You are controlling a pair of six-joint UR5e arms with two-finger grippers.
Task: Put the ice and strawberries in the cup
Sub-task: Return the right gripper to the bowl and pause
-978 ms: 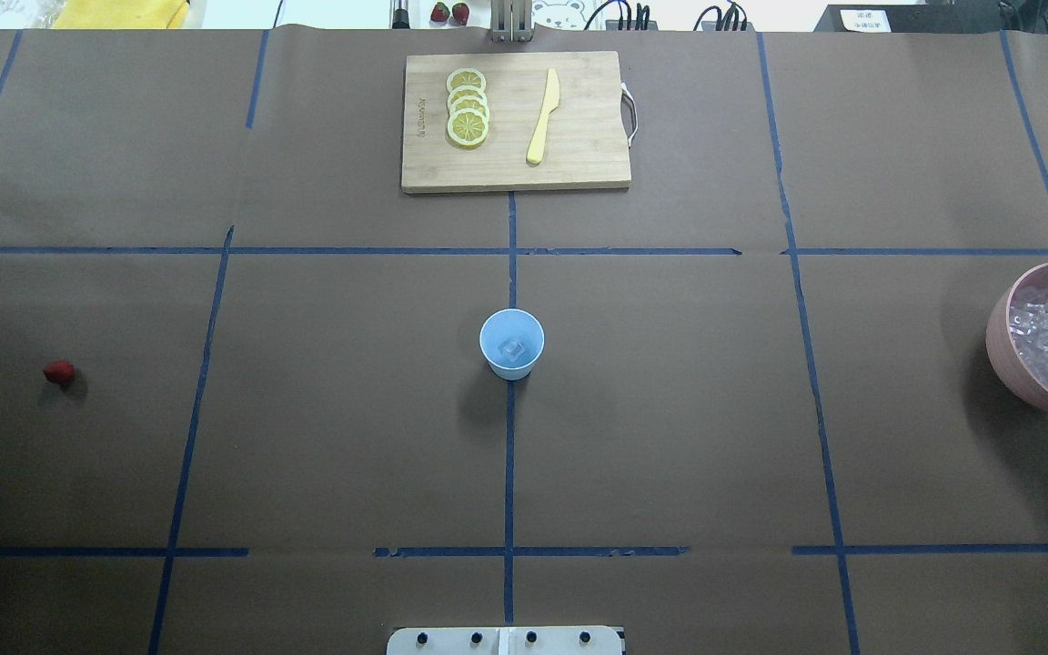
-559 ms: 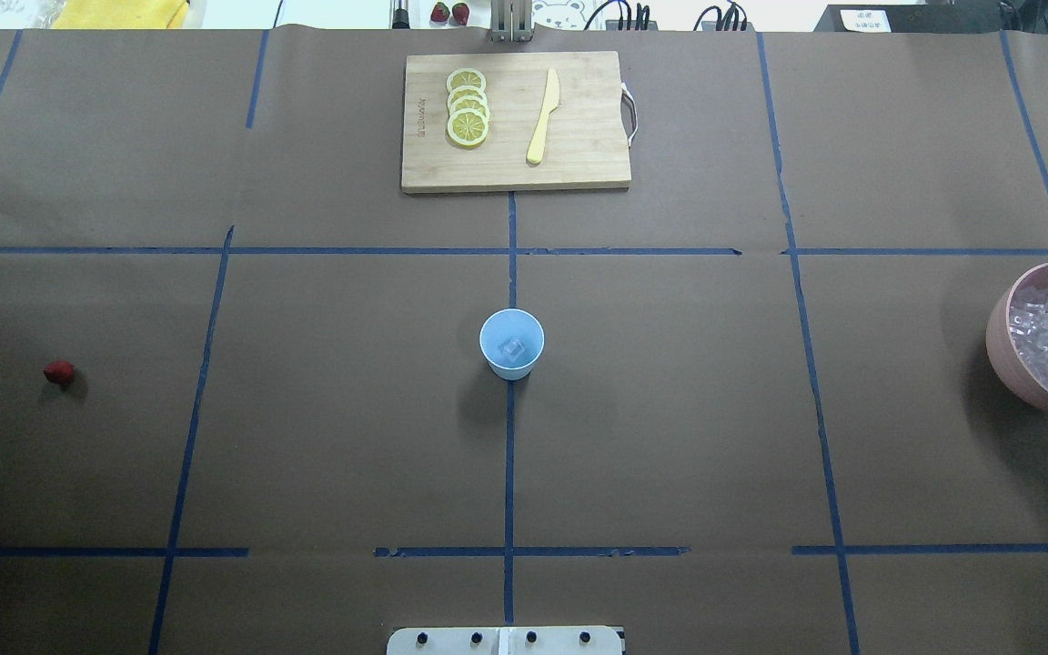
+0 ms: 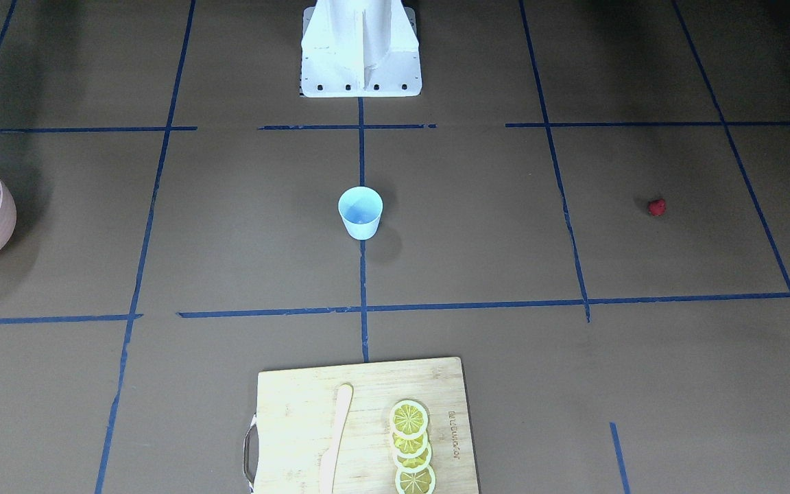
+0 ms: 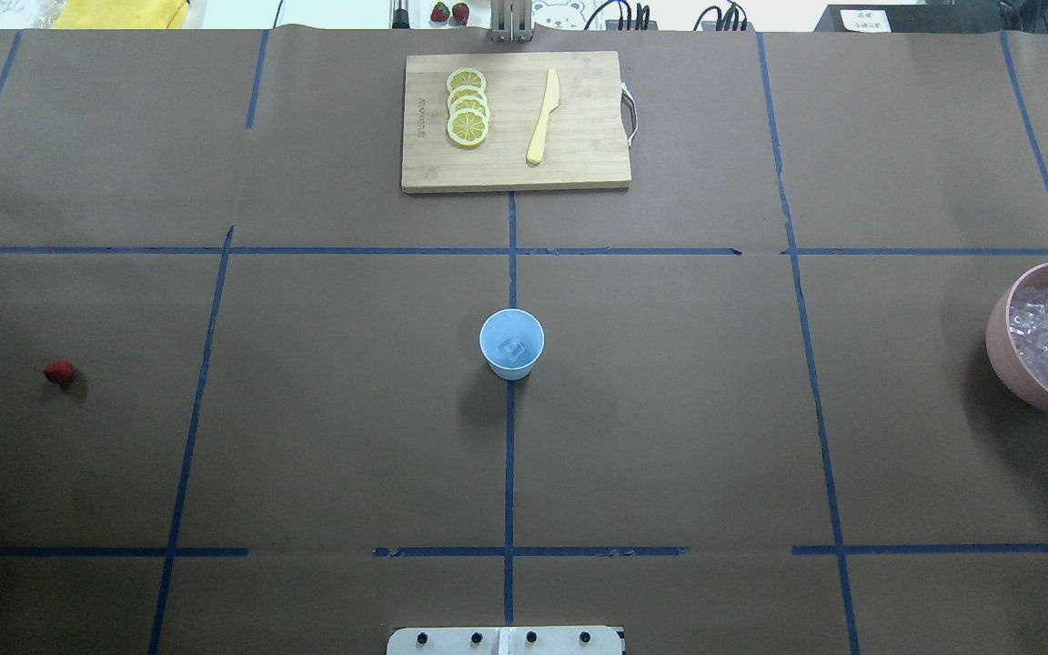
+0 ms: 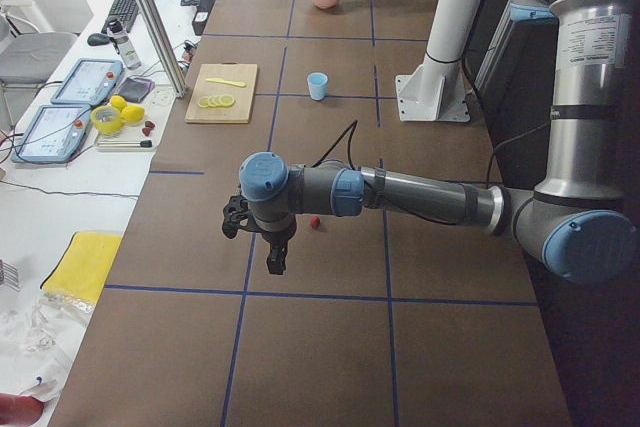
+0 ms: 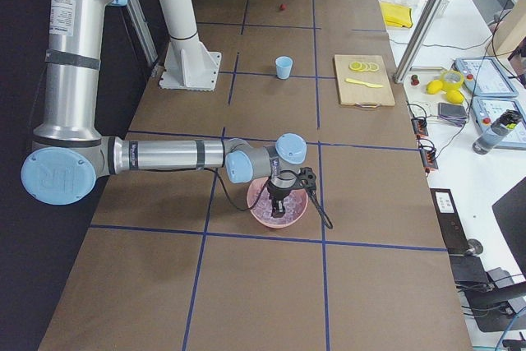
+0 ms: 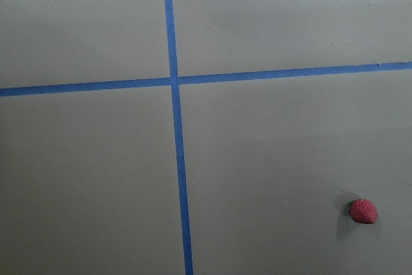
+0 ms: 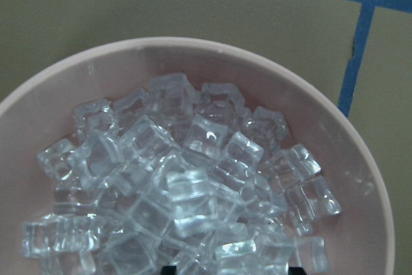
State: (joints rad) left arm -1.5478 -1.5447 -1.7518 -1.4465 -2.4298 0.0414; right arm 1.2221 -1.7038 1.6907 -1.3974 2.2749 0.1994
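One cup, one ice cube inside; one strawberry; four lemon slices; left fingers, right fingers: stance unreadable.

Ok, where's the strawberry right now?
In the overhead view the strawberry lies at the far left of the table, the robot's left side, roughly level with the blue cup at centre.

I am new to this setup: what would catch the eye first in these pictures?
The pink bowl at the table's end on the robot's right, heaped with clear ice, stands out most. The light-blue cup stands mid-table with one ice cube inside, and a lone red strawberry lies far off on the robot's left. At the far edge, a wooden cutting board carries lemon slices and a yellow knife.
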